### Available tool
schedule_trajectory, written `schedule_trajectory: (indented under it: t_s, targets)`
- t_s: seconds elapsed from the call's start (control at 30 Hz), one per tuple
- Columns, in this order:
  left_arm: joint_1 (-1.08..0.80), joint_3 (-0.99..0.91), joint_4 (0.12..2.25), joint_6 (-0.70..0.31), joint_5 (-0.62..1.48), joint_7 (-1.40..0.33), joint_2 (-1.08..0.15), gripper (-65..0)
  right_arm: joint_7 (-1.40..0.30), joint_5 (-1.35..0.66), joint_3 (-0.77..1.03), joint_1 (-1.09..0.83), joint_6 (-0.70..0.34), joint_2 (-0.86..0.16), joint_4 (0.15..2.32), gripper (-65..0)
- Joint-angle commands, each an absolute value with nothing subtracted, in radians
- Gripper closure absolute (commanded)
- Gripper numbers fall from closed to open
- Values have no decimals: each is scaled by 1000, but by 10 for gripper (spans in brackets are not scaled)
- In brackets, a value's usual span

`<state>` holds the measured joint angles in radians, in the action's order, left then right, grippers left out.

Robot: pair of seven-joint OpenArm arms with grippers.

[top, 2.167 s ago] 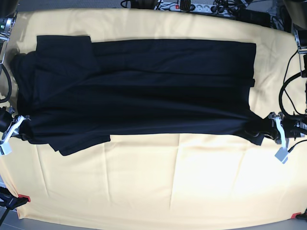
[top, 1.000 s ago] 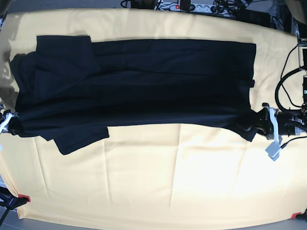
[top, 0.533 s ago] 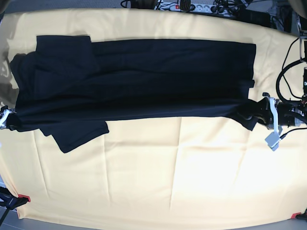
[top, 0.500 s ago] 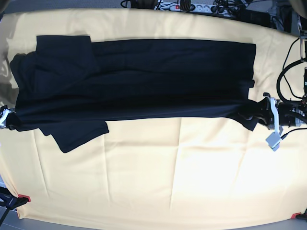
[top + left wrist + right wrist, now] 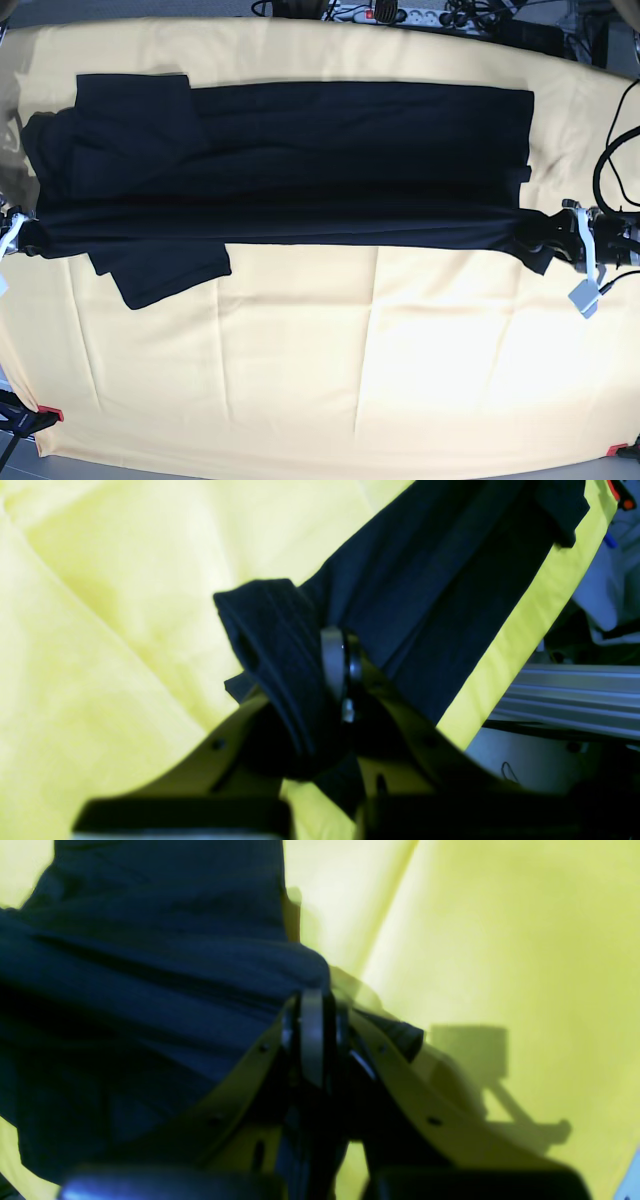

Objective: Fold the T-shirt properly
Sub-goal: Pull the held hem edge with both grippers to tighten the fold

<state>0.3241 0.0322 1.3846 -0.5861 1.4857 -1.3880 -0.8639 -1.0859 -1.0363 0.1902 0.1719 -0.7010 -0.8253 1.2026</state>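
You've got both grippers, left gripper (image 5: 548,238) and right gripper (image 5: 18,236), clenched on the T-shirt (image 5: 300,160) near edge, lengthwise fold half done, crosswise folds left.

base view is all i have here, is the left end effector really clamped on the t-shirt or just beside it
Observer: Clamped. In the left wrist view the left end effector is shut on a bunched fold of the T-shirt.
Operator: and the right one, it's nearly off my frame
Observer: The right end effector is shut on the shirt's edge too, fabric draping over its fingers.
Operator: is that side lifted?
Observer: The right wrist view shows the gripper's shadow thrown apart from it on the yellow cloth, which suggests so.
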Motion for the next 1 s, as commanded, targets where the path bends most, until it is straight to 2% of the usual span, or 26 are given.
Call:
schedule_trajectory:
  t_s: [0.0, 0.27, 0.73, 0.77, 0.8, 0.87, 0.9, 0.93, 0.97]
  targets:
    - [333, 19, 1403, -589, 1484, -1396, -892, 0, -1082, -1017, 203, 191, -698, -865, 1216, 0]
    - [183, 19, 1545, -622, 1484, -1396, -896, 0, -1083, -1013, 203, 184, -698, -865, 1216, 0]
    - [161, 19, 1564, -609, 1484, -1396, -932, 0, -1074, -971, 202, 175, -698, -862, 1216, 0]
    - [154, 19, 1564, -609, 1484, -1396, -931, 0, -1074, -981, 203, 175, -698, -862, 1216, -8]
    - [145, 19, 1564, -609, 1484, -1396, -932, -1, -1074, -996, 203, 175, -698, -862, 1216, -87]
    - [130, 19, 1564, -609, 1484, -1396, -931, -173, -1075, -1021, 203, 181, -698, -863, 1216, -279]
    - [124, 19, 1564, -609, 1484, -1396, -931, -265, -1075, -1031, 203, 189, -698, -863, 1216, -353]
    - [119, 19, 1564, -609, 1484, -1396, -931, -342, -1077, -1043, 203, 198, -698, -863, 1216, -388]
    - [114, 19, 1564, -609, 1484, -1396, -931, -385, -1078, -1058, 203, 209, -698, -864, 1216, -392]
